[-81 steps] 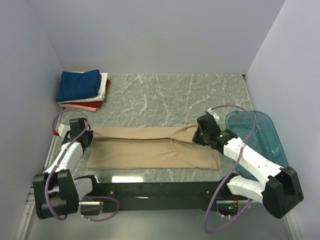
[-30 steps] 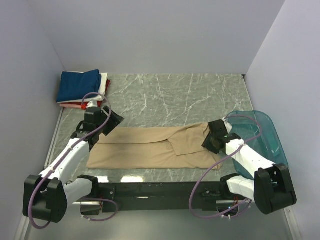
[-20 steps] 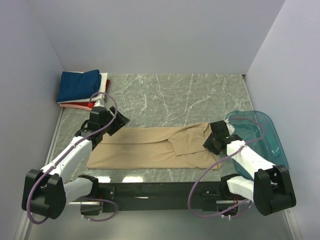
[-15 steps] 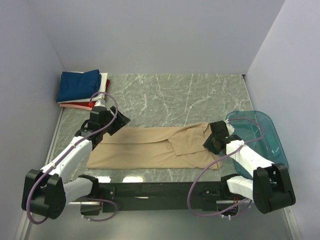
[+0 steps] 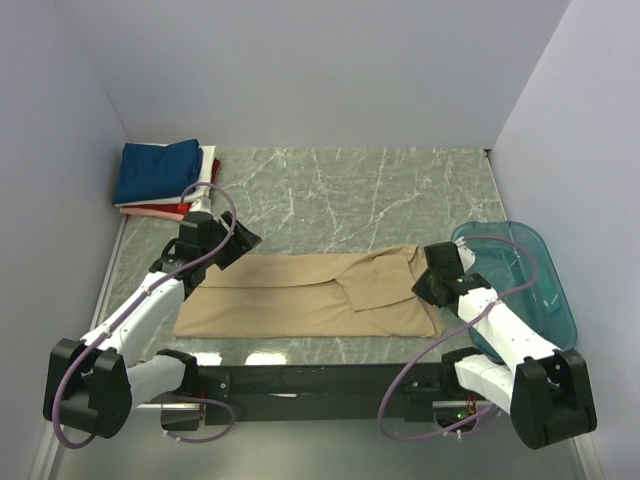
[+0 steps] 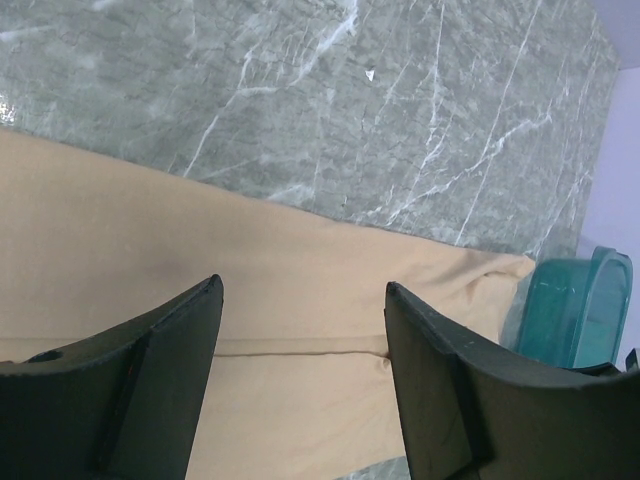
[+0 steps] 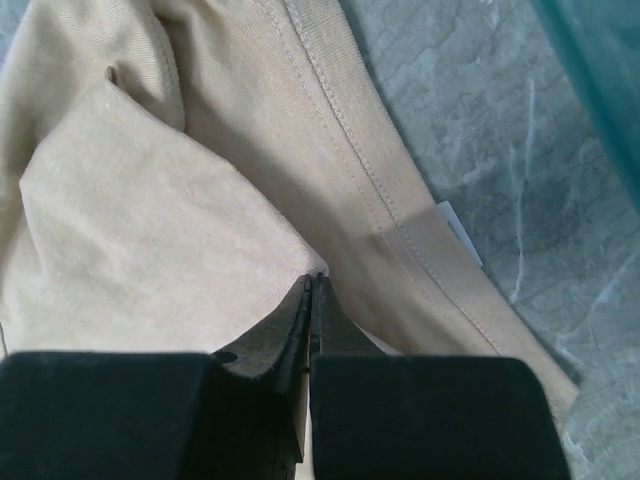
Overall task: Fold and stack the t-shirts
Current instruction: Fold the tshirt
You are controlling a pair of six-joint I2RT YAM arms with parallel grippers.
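While tan short-sleeved cloth t-shirt (image 5: 300, 295) lies flat on grey marble table (image 5: 380, 190), long axis running left-right before arms, we see right gripper (image 7: 312, 280) shut at folded flap on shirt's right end, pinch unconfirmed. Left gripper (image 6: 302, 288) wide open, empty, above left end. Each arm nearest own end.

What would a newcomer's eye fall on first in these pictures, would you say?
The tan t-shirt spread across the near side of the table, the right gripper shut on its right end. Then the folded stack, navy on top, back left, and the teal tub at right.
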